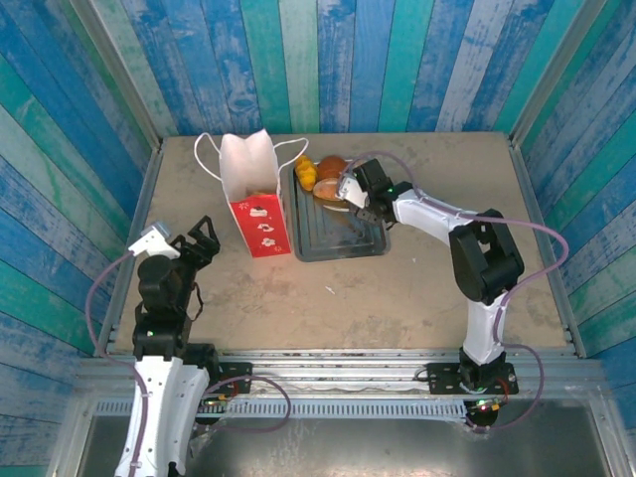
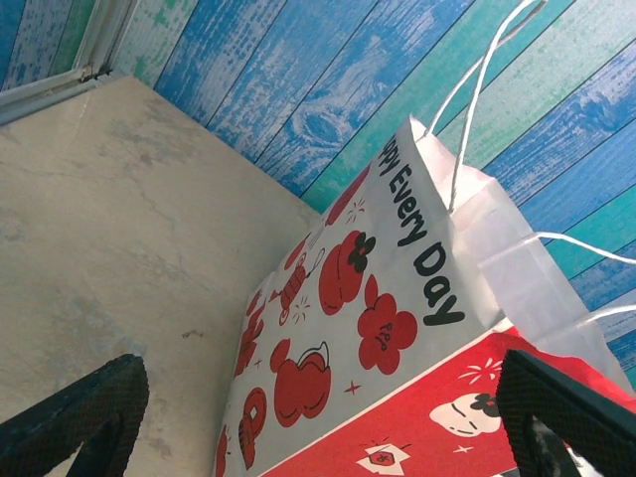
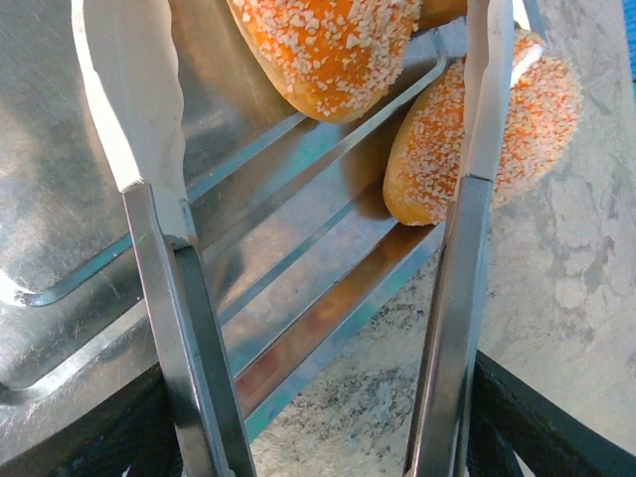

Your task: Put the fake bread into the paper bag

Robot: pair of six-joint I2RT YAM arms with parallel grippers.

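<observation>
Right gripper [image 1: 363,207] clamps white-tipped metal tongs [image 3: 189,298], tips spread, empty, over seeded golden rolls [image 3: 338,40] at grey metal tray [image 1: 343,243] rim, likely to pinch one; left gripper [image 1: 202,238] gaping, empty.

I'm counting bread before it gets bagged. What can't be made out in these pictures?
- Top view: fake bread count; the right gripper covers part of the pile, and the pieces are small.
- Top view: paper bag contents; its mouth is too small to read.
- Right wrist view: seeded rolls; the top edge cuts one, the tongs cross the other.
</observation>
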